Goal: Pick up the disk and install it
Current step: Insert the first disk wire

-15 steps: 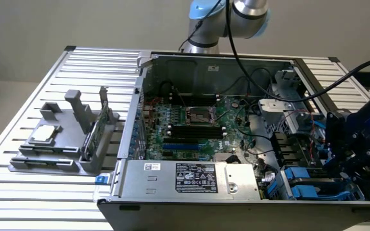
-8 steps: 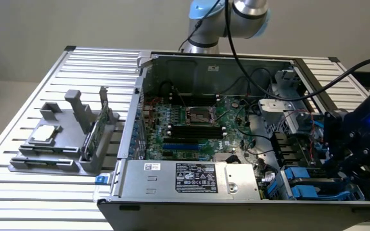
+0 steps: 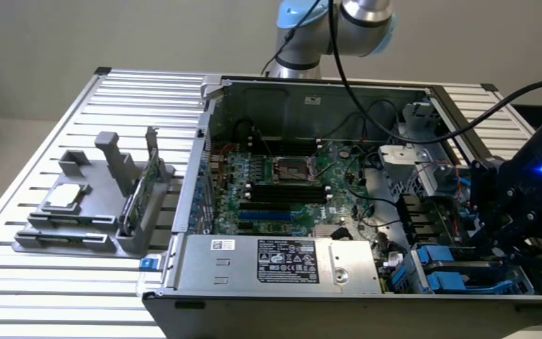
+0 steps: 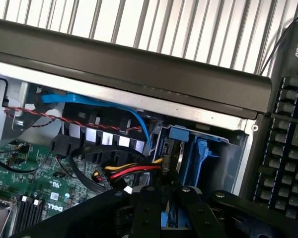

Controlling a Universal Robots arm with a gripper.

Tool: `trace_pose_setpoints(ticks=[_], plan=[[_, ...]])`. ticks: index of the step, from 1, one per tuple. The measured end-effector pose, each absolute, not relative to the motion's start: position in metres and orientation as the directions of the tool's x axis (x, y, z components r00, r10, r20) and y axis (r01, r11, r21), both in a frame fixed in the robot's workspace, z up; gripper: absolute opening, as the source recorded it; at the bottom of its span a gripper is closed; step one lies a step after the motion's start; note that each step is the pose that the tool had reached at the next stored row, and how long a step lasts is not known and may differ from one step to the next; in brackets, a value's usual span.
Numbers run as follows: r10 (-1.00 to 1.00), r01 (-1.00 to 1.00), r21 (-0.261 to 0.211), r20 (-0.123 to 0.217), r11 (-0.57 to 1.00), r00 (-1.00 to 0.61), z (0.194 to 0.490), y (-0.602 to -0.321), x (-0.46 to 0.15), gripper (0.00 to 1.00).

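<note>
Pincer: the black pincer [image 3: 521,212] hangs over the drive bay corner of the open computer case [image 3: 252,92], at the exterior view's right; whether its fingers grip anything cannot be told.
Disk: the disk [image 4: 176,153], with blue rails, sits upright in the blue bay [image 4: 223,163], just ahead of the pincer [image 4: 164,208].
Cables: red, yellow and black wires [image 4: 134,171] run to the disk.
Bench: slatted metal bench [image 3: 26,282] carries the case and a grey parts holder [image 3: 101,212].
Keyboard: a black keyboard [image 4: 288,148] lies beside the case.
</note>
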State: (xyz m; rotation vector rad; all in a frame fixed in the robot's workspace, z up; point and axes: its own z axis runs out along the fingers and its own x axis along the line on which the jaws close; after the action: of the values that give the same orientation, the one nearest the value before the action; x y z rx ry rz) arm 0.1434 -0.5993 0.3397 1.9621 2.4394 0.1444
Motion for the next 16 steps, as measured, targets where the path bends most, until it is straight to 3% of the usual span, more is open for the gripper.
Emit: trace_pose_setpoints(ticks=[16], plan=[[0.987,0.983,0.1,0.034,0.156,-0.16,0.3372,-0.5959,0.1412,0.18]])
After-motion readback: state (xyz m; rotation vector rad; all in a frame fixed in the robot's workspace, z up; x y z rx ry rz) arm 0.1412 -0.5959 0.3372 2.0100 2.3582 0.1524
